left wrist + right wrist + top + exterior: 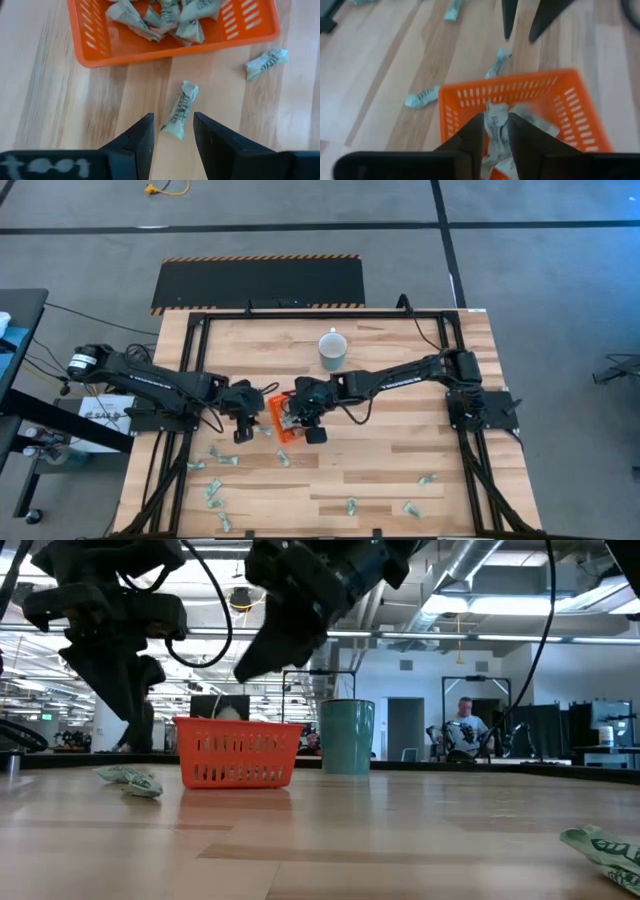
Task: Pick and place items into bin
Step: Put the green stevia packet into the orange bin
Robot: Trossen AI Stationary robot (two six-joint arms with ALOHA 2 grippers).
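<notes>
The right gripper (pixel 495 131) hangs over the orange bin (pixel 283 420), its two dark fingers parted a little with a crinkled green-and-white wrapped piece (pixel 496 125) showing in the gap between them; whether the pads grip it or have let it go cannot be told. Below it, more wrapped pieces (pixel 165 17) lie heaped in the bin, which sits near the middle of the table (pixel 400 470), just in front of the pale mug (pixel 333 348). The left gripper (pixel 172 131) is low beside the bin's left side, fingers apart and empty, held a little above one loose piece (pixel 181 109) lying on the wood just outside the bin wall. More loose pieces (pixel 215 492) are scattered toward the table's front edge and front left corner. These pieces look very light, soft and crushable, with slick wrappers, so a pinch across the fatter middle rather than a twisted end seems the surest hold. The wrist views show the bin's contents and the finger gaps, which the overhead view hides under the arms; the low view shows the bin's slotted wall (pixel 238 755) and both grippers raised clear of the tabletop.
</notes>
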